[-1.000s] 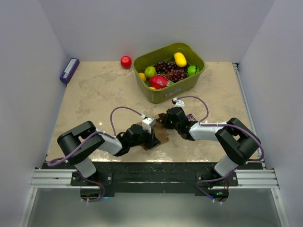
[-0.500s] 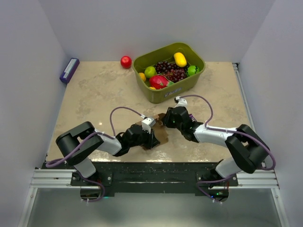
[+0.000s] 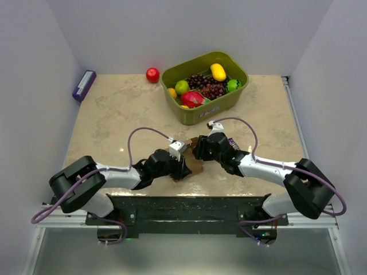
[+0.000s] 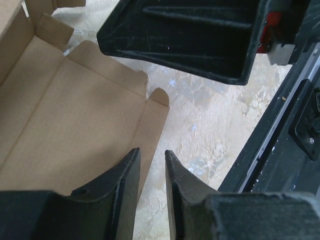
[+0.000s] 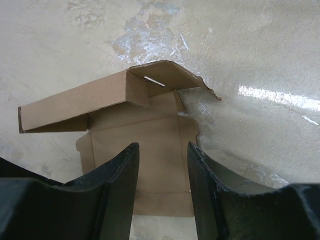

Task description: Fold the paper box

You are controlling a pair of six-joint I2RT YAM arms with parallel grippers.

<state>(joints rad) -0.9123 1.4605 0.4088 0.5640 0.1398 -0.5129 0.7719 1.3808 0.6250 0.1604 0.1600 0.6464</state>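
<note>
**Marbled tabletop, a half-formed box and two parted grippers**

Beige marbled table (image 3: 114, 114) fills the white-walled cell, and the paper box (image 3: 195, 165) lies near its near edge, about the middle, wedged between the two arms. It is not yet a box: most panels lie flat, while one long flap at the far side stands up and leans over the base.

The right gripper (image 5: 161, 147) hovers over the flat panel with its fingers well apart, gripping nothing. The left gripper (image 4: 151, 155) has only a narrow gap; the sheet's right-hand edge runs into that gap, but nothing looks pinched.

With neither hand clamped, the raised flap could probably spring back flat. The table looks glossy, so a sideways push may slide the whole sheet instead of creasing it. Thin card could slip out of the left fingers if they close off the edge. Both wrists sit very close together, so a careless reach might knock one against the other
</note>
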